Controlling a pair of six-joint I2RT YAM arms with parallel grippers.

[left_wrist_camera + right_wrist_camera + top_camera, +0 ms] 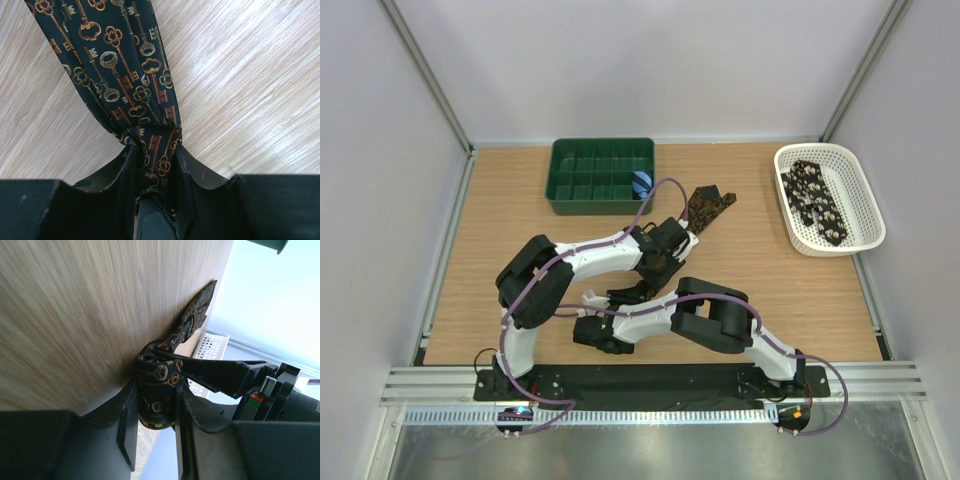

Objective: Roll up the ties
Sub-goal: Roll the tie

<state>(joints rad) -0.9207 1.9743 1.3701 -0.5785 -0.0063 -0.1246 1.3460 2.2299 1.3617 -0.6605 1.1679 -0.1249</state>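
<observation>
Count: two arms, two grippers, one green tray (pixel 560 165), one white basket (pixel 820 149), one blue roll (pixel 640 183) sitting in a tray compartment. One tie (pixel 710 205) is lying on the table (pixel 520 200). Spotted ties (pixel 817 197) are lying heaped in the basket, and their number cannot be told.

The tie on the table is showing a key pattern. Its wide end is resting between tray and basket, pointing toward the far edge. The rest is running back toward the two grippers at mid-table.

The left gripper (pixel 152 150) is pinching the tie where the cloth is bunching between its fingers. The right gripper (pixel 157 390) is just beside it, holding the rolled part (pixel 156 407) between its fingers, both of which are pressing against the roll. The roll is directly beside the left gripper's finger.
</observation>
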